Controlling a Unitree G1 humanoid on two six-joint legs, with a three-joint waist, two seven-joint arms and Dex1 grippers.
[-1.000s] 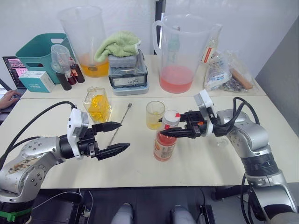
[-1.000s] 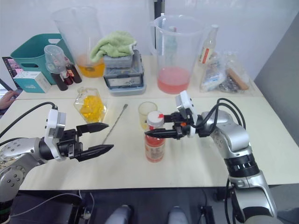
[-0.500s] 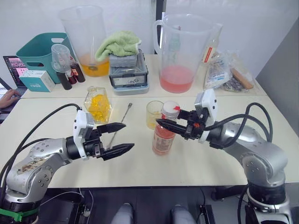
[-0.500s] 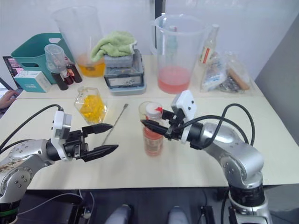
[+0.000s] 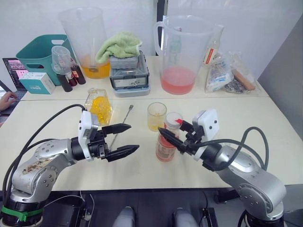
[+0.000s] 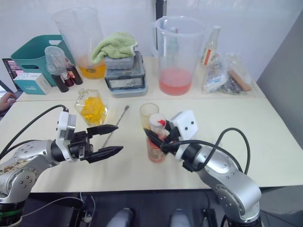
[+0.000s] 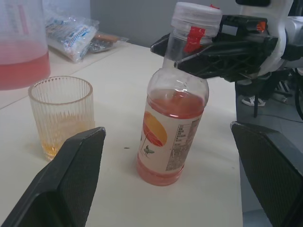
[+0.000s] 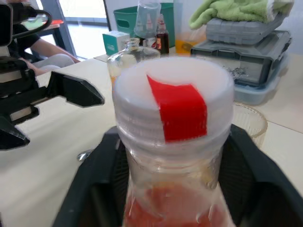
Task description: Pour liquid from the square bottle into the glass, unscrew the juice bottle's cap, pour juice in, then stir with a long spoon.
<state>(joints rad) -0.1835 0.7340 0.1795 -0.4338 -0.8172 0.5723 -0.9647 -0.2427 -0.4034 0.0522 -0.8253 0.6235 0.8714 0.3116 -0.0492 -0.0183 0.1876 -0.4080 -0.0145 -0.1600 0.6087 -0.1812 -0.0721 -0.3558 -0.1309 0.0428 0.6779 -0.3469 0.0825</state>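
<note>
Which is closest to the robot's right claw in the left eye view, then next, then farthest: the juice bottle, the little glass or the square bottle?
From the right gripper:
1. Juice bottle, its neck between the fingers.
2. Glass, just behind the bottle.
3. Square bottle, farthest, over on the robot's left.

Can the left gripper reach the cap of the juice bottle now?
Probably yes. The left gripper is open beside the juice bottle, with bare table between them, and the right gripper's fingers sit under the cap.

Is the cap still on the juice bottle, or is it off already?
On. The white cap with its red mark sits on the neck of the upright juice bottle, and the right gripper straddles the neck just below it.
</note>
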